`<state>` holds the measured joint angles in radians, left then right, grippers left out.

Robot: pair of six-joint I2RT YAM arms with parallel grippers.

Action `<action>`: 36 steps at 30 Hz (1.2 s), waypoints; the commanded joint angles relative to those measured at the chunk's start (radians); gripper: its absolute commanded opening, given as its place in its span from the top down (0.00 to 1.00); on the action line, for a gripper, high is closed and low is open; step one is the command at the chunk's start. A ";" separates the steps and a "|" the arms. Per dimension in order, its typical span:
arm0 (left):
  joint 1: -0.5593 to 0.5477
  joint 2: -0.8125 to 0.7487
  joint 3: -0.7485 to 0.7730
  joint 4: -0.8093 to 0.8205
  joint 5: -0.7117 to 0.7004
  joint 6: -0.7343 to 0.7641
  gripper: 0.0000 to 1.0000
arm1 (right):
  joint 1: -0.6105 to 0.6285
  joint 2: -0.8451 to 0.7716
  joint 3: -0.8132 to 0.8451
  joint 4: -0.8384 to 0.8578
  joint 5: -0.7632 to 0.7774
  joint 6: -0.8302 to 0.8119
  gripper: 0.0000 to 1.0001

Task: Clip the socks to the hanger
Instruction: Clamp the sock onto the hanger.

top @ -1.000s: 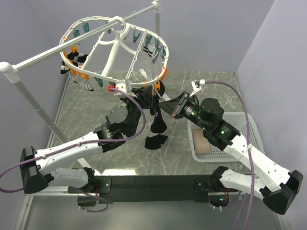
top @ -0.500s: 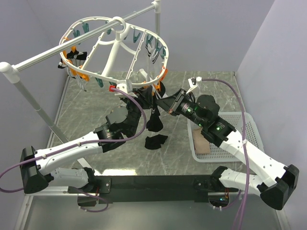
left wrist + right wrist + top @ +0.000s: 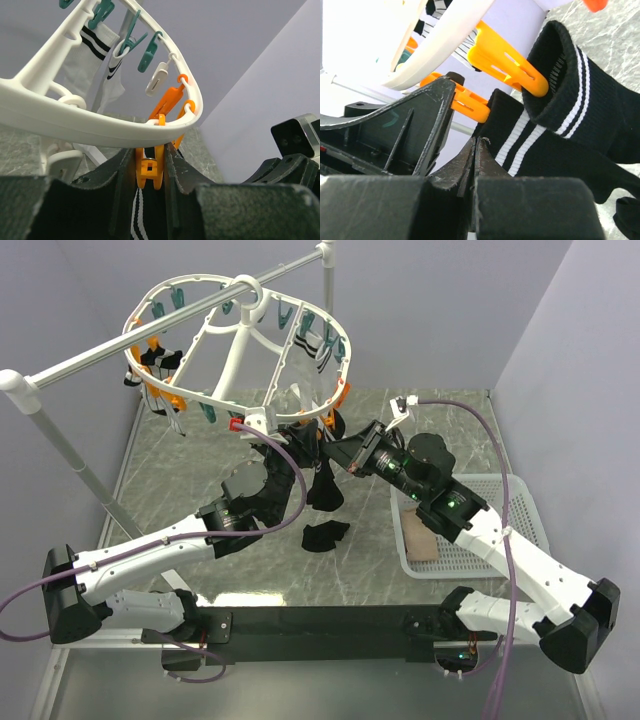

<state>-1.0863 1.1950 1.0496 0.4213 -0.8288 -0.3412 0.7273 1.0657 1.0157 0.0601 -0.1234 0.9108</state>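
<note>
Bearing a black sock [image 3: 325, 536], grey marbled table [image 3: 170, 490] meets lavender walls [image 3: 430, 320].

Robot lab booth: plain lavender walls [image 3: 450, 300], marble-look tabletop [image 3: 180, 470].

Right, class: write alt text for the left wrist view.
The left gripper squeezes an orange clip hanging under the white hanger rim, a black striped sock just below it. White socks hang from teal clips behind.

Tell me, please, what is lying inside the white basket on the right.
A pinkish-beige block lies at the left end of the white basket. The right arm reaches across above the basket and covers part of its floor, so anything under it cannot be seen.
</note>
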 commanded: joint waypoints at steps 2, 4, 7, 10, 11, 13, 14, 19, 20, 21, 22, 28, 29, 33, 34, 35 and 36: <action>-0.020 0.005 0.010 -0.021 0.034 0.019 0.80 | 0.004 0.002 0.064 0.060 0.025 -0.033 1.00; -0.018 0.002 0.012 -0.026 0.033 0.025 0.80 | 0.006 0.007 0.078 0.060 0.027 -0.047 1.00; -0.020 0.008 0.013 -0.032 0.025 0.031 0.80 | 0.006 0.017 0.093 0.049 0.031 -0.065 1.00; -0.020 0.009 0.006 -0.027 0.022 0.034 0.80 | 0.004 0.016 0.106 0.049 0.031 -0.073 1.00; -0.018 0.011 0.006 -0.027 0.025 0.036 0.80 | 0.006 0.017 0.106 0.052 0.028 -0.073 1.00; -0.018 0.018 0.012 -0.032 0.025 0.039 0.80 | 0.006 0.020 0.110 0.055 0.022 -0.075 1.00; -0.018 0.018 0.015 -0.033 0.028 0.039 0.80 | 0.006 0.023 0.116 0.056 0.019 -0.075 1.00; -0.020 0.011 0.018 -0.038 0.036 0.039 0.78 | 0.006 0.036 0.124 0.058 0.004 -0.076 1.00; -0.018 0.008 0.018 -0.039 0.039 0.036 0.78 | 0.006 0.037 0.123 0.058 0.001 -0.076 1.00; -0.020 0.005 0.021 -0.041 0.040 0.034 0.76 | 0.006 0.037 0.121 0.061 -0.004 -0.075 1.00; -0.018 0.003 0.024 -0.058 0.036 0.030 0.74 | 0.004 0.040 0.118 0.063 -0.004 -0.078 1.00; -0.018 -0.015 0.056 -0.107 0.051 0.001 0.55 | 0.006 0.051 0.109 0.070 -0.012 -0.079 1.00; -0.018 -0.020 0.058 -0.108 0.053 -0.002 0.52 | 0.006 0.051 0.109 0.072 -0.015 -0.081 1.00; -0.017 -0.043 0.061 -0.128 0.042 -0.015 0.40 | 0.006 0.054 0.112 0.072 -0.018 -0.093 1.00; -0.017 -0.049 0.061 -0.128 0.040 -0.013 0.38 | 0.006 0.057 0.115 0.067 -0.024 -0.098 1.00; -0.017 -0.054 0.061 -0.134 0.039 -0.018 0.36 | 0.006 0.059 0.119 0.064 -0.036 -0.102 1.00; -0.014 -0.066 0.062 -0.139 0.031 -0.022 0.33 | 0.006 0.065 0.123 0.047 -0.044 -0.113 1.00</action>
<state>-1.0943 1.1736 1.0744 0.3042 -0.8089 -0.3458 0.7288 1.1213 1.0828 0.0677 -0.1387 0.8330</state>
